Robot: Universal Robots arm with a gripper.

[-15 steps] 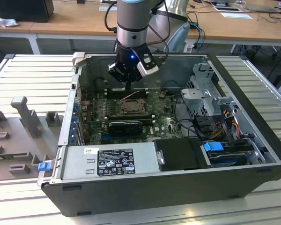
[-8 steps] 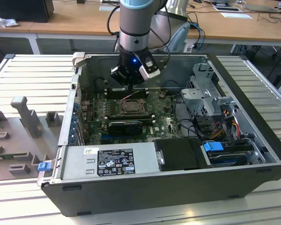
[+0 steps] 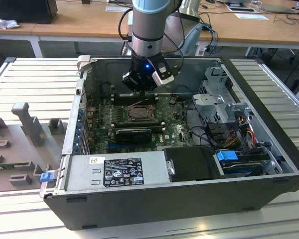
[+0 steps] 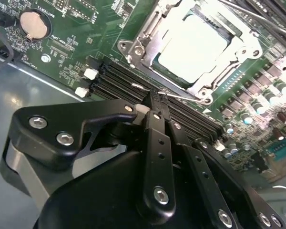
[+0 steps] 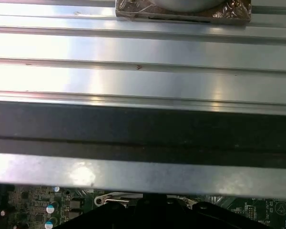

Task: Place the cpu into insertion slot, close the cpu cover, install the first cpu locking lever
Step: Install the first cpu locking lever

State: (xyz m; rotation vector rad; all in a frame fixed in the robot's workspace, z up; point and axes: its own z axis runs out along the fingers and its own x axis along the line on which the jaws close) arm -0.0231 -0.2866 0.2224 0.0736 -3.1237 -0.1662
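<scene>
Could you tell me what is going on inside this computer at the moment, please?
A robot arm is working inside an open computer case, over the green motherboard. The cpu already lies in the insertion slot, and the cpu cover is folded down around it. The pincer, closed, is right beside a thin wire locking lever that runs along the socket's edge next to the black memory slots.

I look into an open black computer case (image 3: 164, 204) lying on the ribbed metal tabletop (image 3: 40, 74). Green motherboard (image 3: 175, 132) on its floor, silver power supply (image 3: 114, 172) along the near wall, drive cage (image 3: 217, 102) at the exterior view's right. A coin battery (image 4: 34, 24) sits on the board.
</scene>
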